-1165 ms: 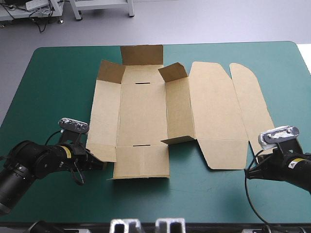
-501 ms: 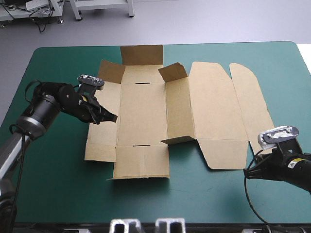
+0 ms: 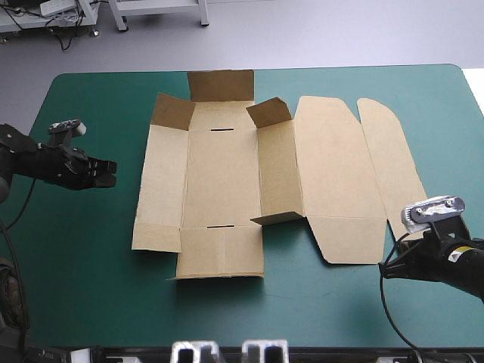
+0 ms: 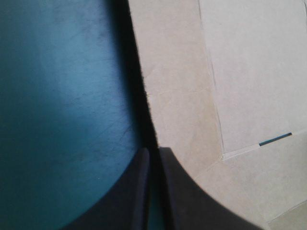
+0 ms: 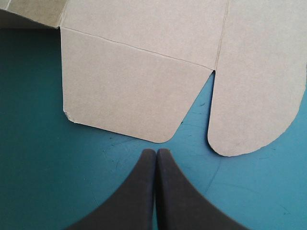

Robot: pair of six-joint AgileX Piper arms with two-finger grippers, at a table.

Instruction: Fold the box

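The brown box [image 3: 223, 178] lies as a mostly flat cut sheet in the middle of the teal-green table. Its far flaps [image 3: 221, 85] stand raised, and a small flap [image 3: 277, 218] is lifted at the near middle. The wide lid panel [image 3: 336, 174] and a rounded tab [image 3: 389, 159] lie flat on the right. My left gripper [image 3: 108, 172] is shut and hovers just left of the box's left edge [image 4: 144, 91], holding nothing. The left gripper [image 4: 154, 151] points toward that edge. My right gripper [image 3: 389, 271] is shut near the table's front right. The right gripper [image 5: 157, 152] stops short of the lid's front flap [image 5: 129, 86] and the rounded tab [image 5: 259, 96].
Bare teal-green cover [image 3: 83, 249] surrounds the sheet on the left and along the front. The table's far edge [image 3: 318, 68] lies just beyond the raised flaps.
The left arm swung from the box's near left corner, over the left panel, then back out to the left of the sheet. The box and the right arm have not moved.
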